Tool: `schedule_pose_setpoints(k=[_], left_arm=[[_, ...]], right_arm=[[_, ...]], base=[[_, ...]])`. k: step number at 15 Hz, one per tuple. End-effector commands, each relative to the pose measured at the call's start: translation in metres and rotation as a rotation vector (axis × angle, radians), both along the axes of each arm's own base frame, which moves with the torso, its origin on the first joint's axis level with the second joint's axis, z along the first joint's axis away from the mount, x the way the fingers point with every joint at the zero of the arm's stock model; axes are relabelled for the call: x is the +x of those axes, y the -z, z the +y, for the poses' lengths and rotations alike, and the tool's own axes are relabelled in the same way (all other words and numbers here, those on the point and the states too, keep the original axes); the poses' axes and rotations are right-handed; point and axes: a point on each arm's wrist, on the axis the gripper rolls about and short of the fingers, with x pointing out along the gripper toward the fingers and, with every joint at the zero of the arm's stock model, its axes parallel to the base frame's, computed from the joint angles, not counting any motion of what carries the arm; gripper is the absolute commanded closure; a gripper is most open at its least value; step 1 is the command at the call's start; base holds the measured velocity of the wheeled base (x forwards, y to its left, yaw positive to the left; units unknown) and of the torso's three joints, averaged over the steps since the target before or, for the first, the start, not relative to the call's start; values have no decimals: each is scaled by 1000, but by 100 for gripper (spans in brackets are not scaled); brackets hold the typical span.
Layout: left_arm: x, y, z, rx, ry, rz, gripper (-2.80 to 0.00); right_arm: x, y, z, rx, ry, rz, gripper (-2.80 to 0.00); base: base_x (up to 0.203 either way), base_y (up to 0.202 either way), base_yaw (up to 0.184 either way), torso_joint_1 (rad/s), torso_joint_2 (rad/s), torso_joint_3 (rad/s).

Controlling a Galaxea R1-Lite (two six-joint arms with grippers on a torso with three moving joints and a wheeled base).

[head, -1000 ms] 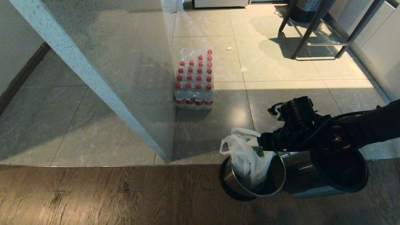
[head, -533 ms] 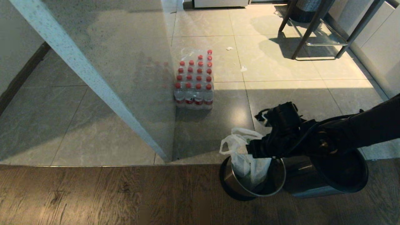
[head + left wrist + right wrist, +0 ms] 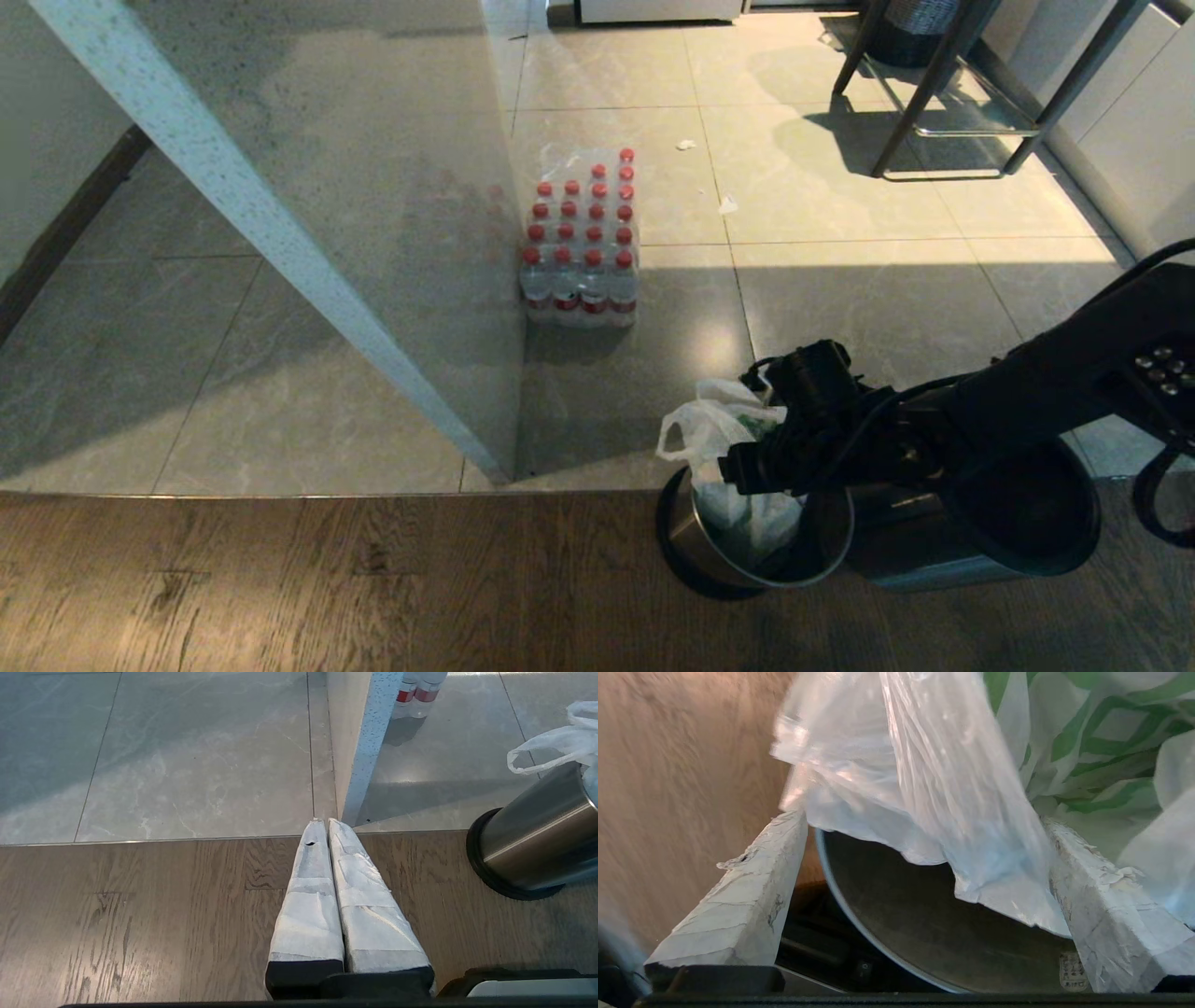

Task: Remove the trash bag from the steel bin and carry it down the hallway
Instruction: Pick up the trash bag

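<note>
— Where do we stand with the trash bag [image 3: 724,439]?

— We have not lifted it yet. It sits inside the steel bin [image 3: 747,541], which stands on the wooden floor just at the edge of the tiles, and its white plastic with the green print bunches up above the rim, one loop handle sticking out to the side.

— And our right claw [image 3: 920,868]?

— It hangs right over the bin's mouth, spread wide. In the right wrist view a fold of the bag lies between the two padded fingers [image 3: 752,891], but they have not closed on it, so we hold nothing so far.

— The left claw [image 3: 327,830]?

— Parked low over the wood floor, its two wrapped fingers pressed together and empty, well apart from the bin.

— So what have we done?

— Only the approach, as we judge it. The grasp, the lift out of the bin and the whole carry down the hallway [image 3: 140,373] are left.

— Anything in our way?

— A shrink-wrapped pack of red-capped bottles [image 3: 581,247] stands on the tiles beyond the bin, and a second, larger bin [image 3: 990,523] stands upright just beside ours.
</note>
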Motion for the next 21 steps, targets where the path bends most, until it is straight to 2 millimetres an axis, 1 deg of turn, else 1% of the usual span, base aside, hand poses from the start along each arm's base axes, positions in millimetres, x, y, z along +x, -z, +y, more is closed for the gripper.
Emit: schedule_pose_setpoints(k=[1, 6, 12, 16, 20, 21], left_arm=[[0, 0, 0, -1, 0, 1, 0], [0, 0, 0, -1, 0, 1, 0], [0, 0, 0, -1, 0, 1, 0], [0, 0, 0, -1, 0, 1, 0], [0, 0, 0, -1, 0, 1, 0], [0, 0, 0, -1, 0, 1, 0]], right_arm=[[2, 11, 1, -25, 7, 18, -280], [6, 30, 1, -52, 16, 52, -280], [18, 37, 7, -44, 18, 39, -280], [21, 51, 8, -73, 30, 56, -280], [26, 50, 10, -54, 32, 24, -280], [27, 51, 10, -52, 34, 22, 0]], base=[[0, 0, 0, 0, 0, 0], [0, 0, 0, 0, 0, 0], [0, 0, 0, 0, 0, 0], [0, 0, 0, 0, 0, 0], [0, 0, 0, 0, 0, 0], [0, 0, 0, 0, 0, 0]])
